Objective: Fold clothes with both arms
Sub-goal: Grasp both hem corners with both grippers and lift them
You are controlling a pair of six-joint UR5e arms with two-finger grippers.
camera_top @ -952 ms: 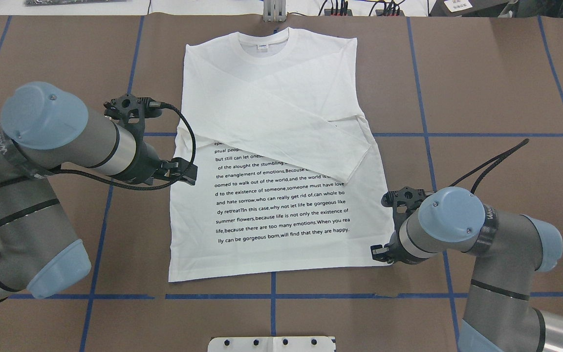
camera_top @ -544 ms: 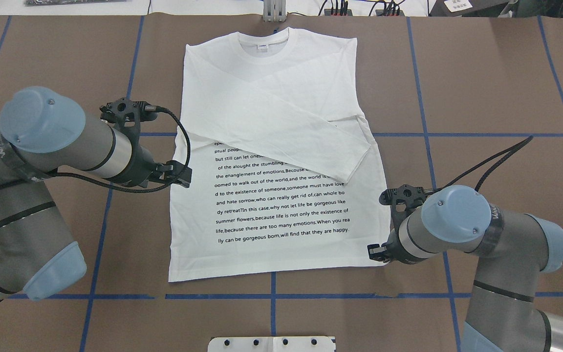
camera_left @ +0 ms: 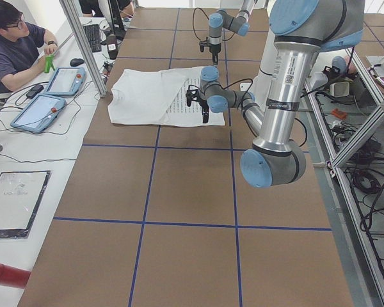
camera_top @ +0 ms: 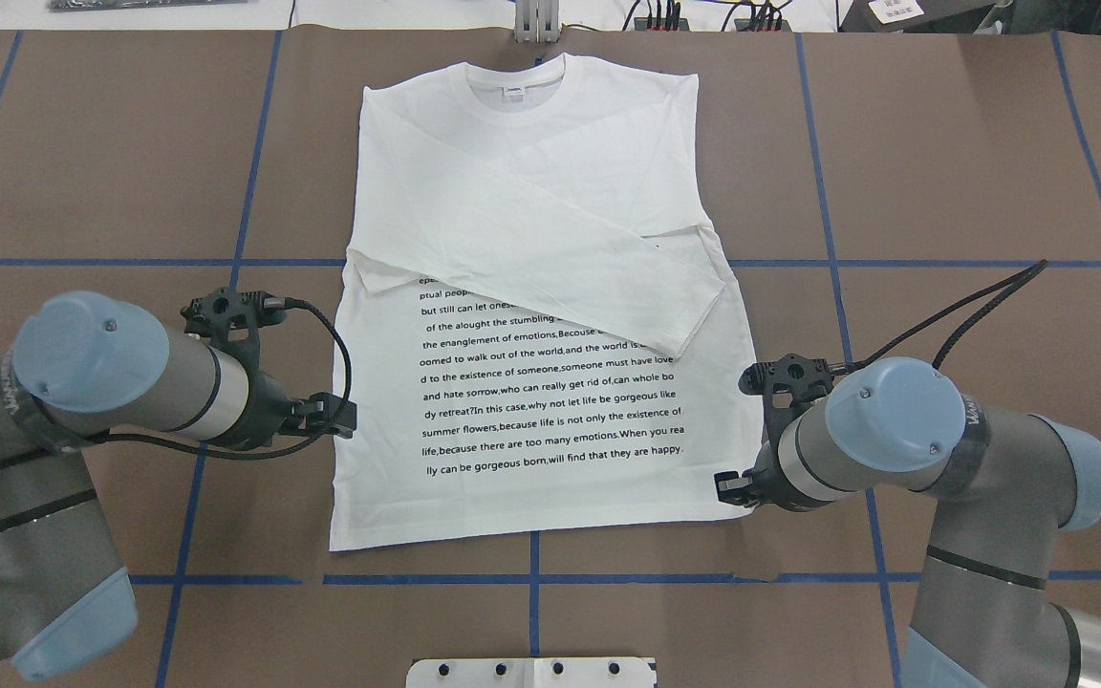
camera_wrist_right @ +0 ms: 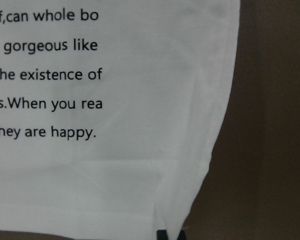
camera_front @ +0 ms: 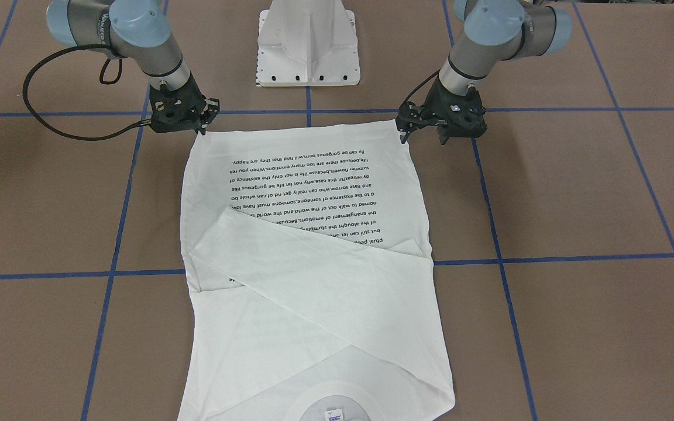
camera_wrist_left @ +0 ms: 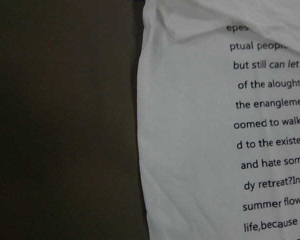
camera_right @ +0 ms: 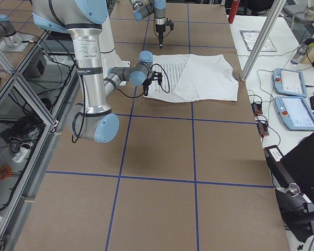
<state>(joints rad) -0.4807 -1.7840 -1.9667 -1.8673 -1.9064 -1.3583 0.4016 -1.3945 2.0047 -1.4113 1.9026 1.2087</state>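
Note:
The white shirt (camera_top: pixel 550 287) lies flat on the table with its printed text up and both sleeves folded across the chest; it also shows in the front view (camera_front: pixel 313 280). My left gripper (camera_top: pixel 338 420) hovers open beside the shirt's left edge, above the lower text lines; its wrist view shows that edge (camera_wrist_left: pixel 145 150) and no fingers. My right gripper (camera_top: pixel 730 488) is low at the bottom right hem corner. Its wrist view shows a dark fingertip (camera_wrist_right: pixel 162 234) on that corner of the shirt (camera_wrist_right: pixel 140 165), and it appears shut on the hem.
The brown table cover (camera_top: pixel 942 172) carries blue tape lines. The white pedestal base (camera_front: pixel 308 44) stands at the robot's side of the shirt. An operator with tablets (camera_left: pixel 19 51) sits past the far edge, beyond the collar.
My left arm has moved back toward the robot along the shirt's left edge, from beside the sleeve fold to beside the lower text. My right gripper has shifted slightly left at the hem corner.

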